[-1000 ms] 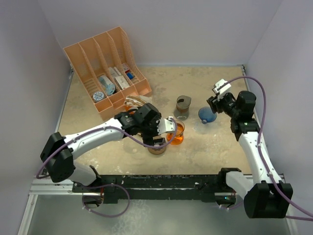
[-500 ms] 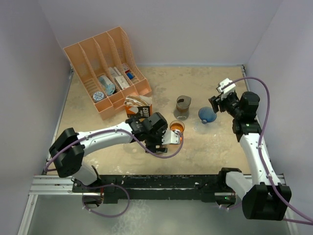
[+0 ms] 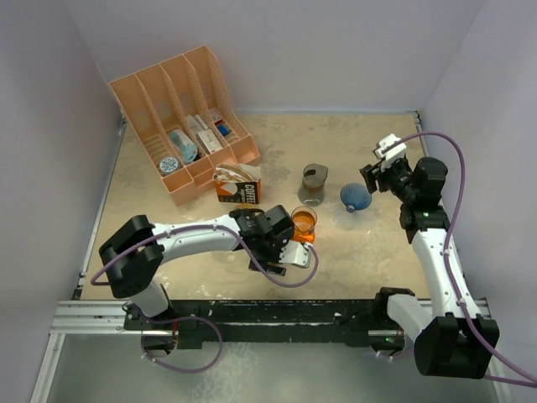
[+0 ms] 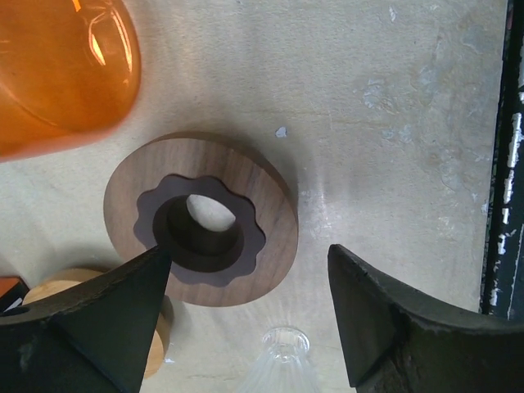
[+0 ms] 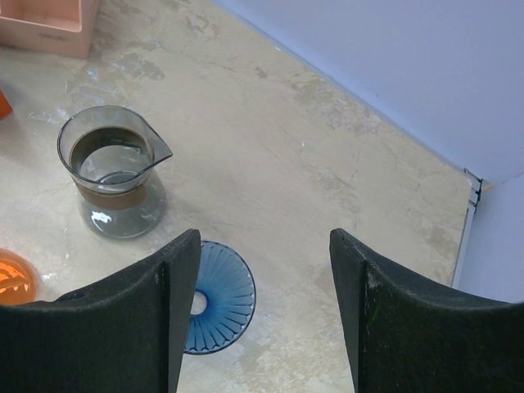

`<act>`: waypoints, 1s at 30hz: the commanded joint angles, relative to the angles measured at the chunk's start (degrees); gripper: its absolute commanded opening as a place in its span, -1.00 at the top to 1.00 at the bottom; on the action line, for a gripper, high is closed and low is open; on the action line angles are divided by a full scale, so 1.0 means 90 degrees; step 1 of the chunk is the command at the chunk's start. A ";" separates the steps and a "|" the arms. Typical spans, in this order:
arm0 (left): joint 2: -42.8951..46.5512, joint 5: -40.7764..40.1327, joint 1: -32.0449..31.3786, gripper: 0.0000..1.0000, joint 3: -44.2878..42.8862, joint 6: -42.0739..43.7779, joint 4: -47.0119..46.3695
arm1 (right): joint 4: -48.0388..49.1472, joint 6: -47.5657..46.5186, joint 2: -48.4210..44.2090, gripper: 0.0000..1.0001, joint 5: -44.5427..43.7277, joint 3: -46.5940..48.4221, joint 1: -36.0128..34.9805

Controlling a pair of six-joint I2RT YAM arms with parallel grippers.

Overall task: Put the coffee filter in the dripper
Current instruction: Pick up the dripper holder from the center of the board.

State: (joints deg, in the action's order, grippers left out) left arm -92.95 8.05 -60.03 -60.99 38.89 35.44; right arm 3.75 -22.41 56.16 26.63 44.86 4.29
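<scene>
A blue ribbed dripper [image 3: 356, 198] sits on the table; in the right wrist view the dripper [image 5: 223, 296] lies just behind my left fingertip. My right gripper [image 5: 264, 237] hangs above it, open and empty, also seen as the right gripper [image 3: 374, 175]. An orange box of coffee filters [image 3: 237, 187] stands near the middle with pale paper at its top. My left gripper [image 3: 281, 254] is low near the front, open. In its wrist view the left gripper [image 4: 248, 254] frames a wooden ring [image 4: 270, 237] with a dark centre and a clear ribbed glass piece [image 4: 285, 364].
An orange glass cup [image 3: 303, 225] stands right beside my left gripper, and a glass server [image 3: 313, 185] sits between it and the dripper. A peach file organiser [image 3: 180, 117] fills the back left. Walls close in on three sides, and a black rail [image 3: 277, 315] runs along the front.
My left arm has swung down toward the front edge, uncovering the filter box, and its jaws have narrowed slightly. My right gripper has opened wider and shifted slightly right.
</scene>
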 commanded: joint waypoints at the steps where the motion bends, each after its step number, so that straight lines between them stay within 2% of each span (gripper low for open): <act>1: -0.0185 -0.0151 -0.0122 -0.47 0.0014 0.0352 -0.0125 | 0.0189 0.0078 -0.0155 -0.34 0.0146 0.0010 0.0050; 21: -0.0776 -0.0387 -0.0224 0.15 -0.0109 0.0280 -0.0120 | 0.0173 0.0049 -0.0230 -0.34 0.0117 -0.0050 0.0060; 30: -0.0335 -0.0499 -0.0220 0.46 -0.0310 0.0219 0.0268 | 0.0174 0.0039 -0.0190 -0.34 0.0042 -0.0053 0.0060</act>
State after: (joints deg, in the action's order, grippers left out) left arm -99.68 4.21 -62.02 -61.25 41.15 35.18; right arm 3.62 -22.41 55.27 26.59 44.62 4.58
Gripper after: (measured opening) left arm 0.355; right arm 0.667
